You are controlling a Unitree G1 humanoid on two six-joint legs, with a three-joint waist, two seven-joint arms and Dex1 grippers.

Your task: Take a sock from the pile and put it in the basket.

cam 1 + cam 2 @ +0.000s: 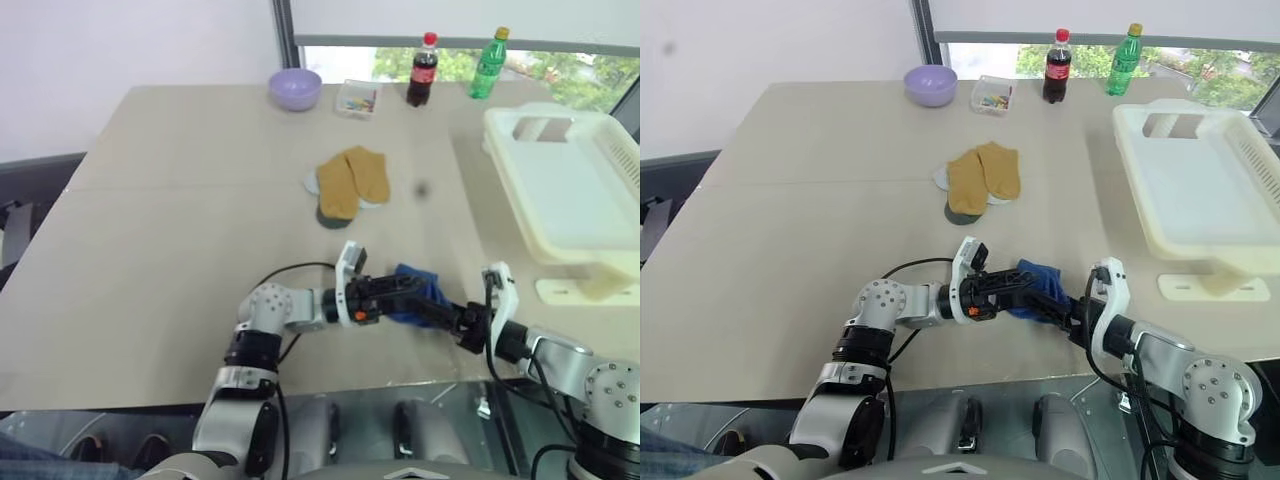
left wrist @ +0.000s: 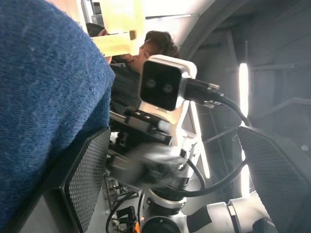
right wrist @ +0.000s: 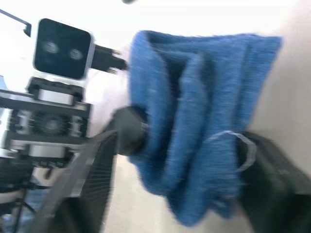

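Both grippers meet at the blue sock [image 1: 1040, 290]: left gripper [image 1: 1025, 290] spread wide to release, right gripper [image 1: 1065, 308] closing around it for the basket [image 1: 1200, 190] beyond.

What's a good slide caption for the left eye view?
Both end effectors meet at a blue sock near the table's front edge, with the cream basket waiting to the right.

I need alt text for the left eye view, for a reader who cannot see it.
Two robot grippers, left and right, meet at a blue sock near the table's front edge. Mustard-brown socks lie farther back; a cream basket stands on the right.
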